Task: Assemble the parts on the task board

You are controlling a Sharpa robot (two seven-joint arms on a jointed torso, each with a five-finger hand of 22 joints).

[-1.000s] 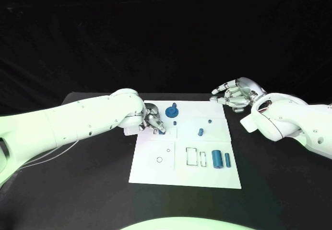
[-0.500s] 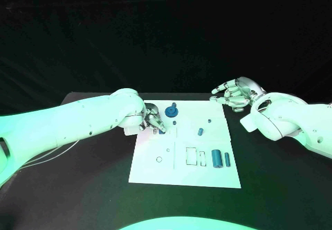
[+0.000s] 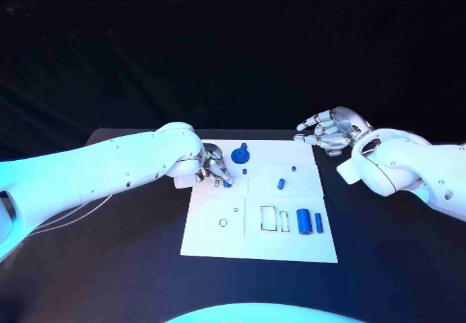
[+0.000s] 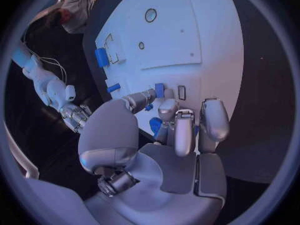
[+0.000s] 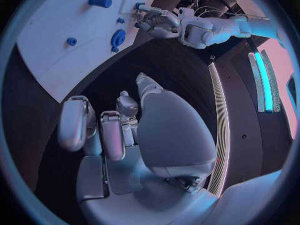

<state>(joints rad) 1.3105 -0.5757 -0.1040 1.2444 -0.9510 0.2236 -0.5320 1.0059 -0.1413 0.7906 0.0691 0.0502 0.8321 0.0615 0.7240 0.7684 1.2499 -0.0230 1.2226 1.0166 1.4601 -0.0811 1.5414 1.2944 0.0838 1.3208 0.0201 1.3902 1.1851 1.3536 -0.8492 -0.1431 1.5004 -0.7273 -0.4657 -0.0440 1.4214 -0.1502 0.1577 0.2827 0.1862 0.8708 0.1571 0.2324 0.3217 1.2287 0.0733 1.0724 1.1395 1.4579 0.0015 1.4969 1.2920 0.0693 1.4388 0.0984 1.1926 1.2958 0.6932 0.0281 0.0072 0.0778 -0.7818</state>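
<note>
The white task board [image 3: 254, 243] lies mid-table. My left hand [image 3: 212, 167] reaches over its far-left part and pinches a small blue part [image 3: 226, 182] at its fingertips, low against the board. In the left wrist view that blue part [image 4: 159, 90] sits between thumb and finger of the left hand [image 4: 181, 130]. A blue gear-like disc [image 3: 240, 157] stands just beyond the fingers. A short peg [image 3: 281, 183], a blue cylinder [image 3: 304, 221] and a thin bar [image 3: 318, 223] lie further right. My right hand [image 3: 330, 134] hovers off the board's far right corner, fingers apart, holding nothing.
Outlined rectangular slots [image 3: 268, 219] and a small ring hole [image 3: 223, 223] mark the board's near half. Black tabletop [image 3: 116, 256] surrounds the board. The right wrist view shows the board [image 5: 56, 45], the disc [image 5: 117, 36] and my left hand [image 5: 159, 22] beyond it.
</note>
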